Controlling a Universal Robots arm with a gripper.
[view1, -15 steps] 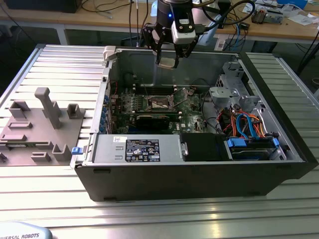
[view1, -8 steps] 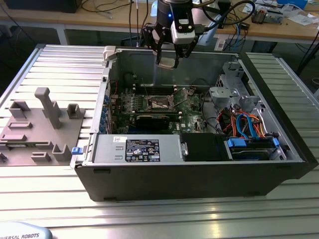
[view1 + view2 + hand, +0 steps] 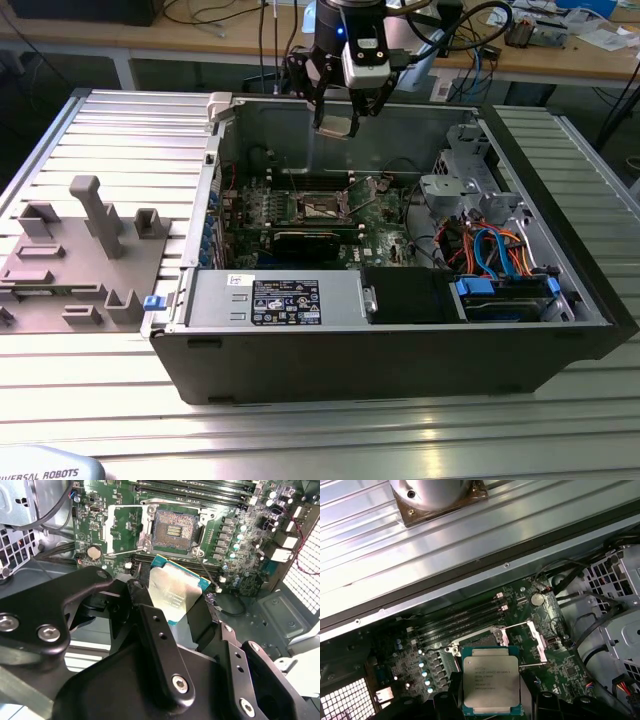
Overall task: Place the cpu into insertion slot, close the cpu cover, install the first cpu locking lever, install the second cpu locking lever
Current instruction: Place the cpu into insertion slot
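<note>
The pincer (image 3: pixel 337 118) hangs above the open computer case (image 3: pixel 380 350), which lies on its side on the ribbed metal worktop (image 3: pixel 300 430). It is about half open around the cpu (image 3: pixel 335 123); its black fingers (image 3: pixel 159 640) press on two opposite edges of the chip.

In both wrist views the cpu (image 3: pixel 175 592) (image 3: pixel 491 684) is in the air over the green motherboard (image 3: pixel 235 525), with its shiny metal top turned to the cameras and a green border around it. It does not touch the board.

The insertion slot (image 3: pixel 173 530) is uncovered, and its dark contact field with small gold glints is visible inside a black rim. In the first wrist view the slot (image 3: pixel 479 639) is partly hidden behind the upper edge of the chip. The cpu cover (image 3: pixel 112 530) is folded open and stands just beside the slot (the green board is visible through its large square opening). A thin wire lever (image 3: pixel 207 571) reaches out from one corner of the slot toward the chip and is not latched.

On the exterior view's left, apart from the case, a grey fixture (image 3: pixel 80 255) with several upright blocks rests on the worktop.
</note>
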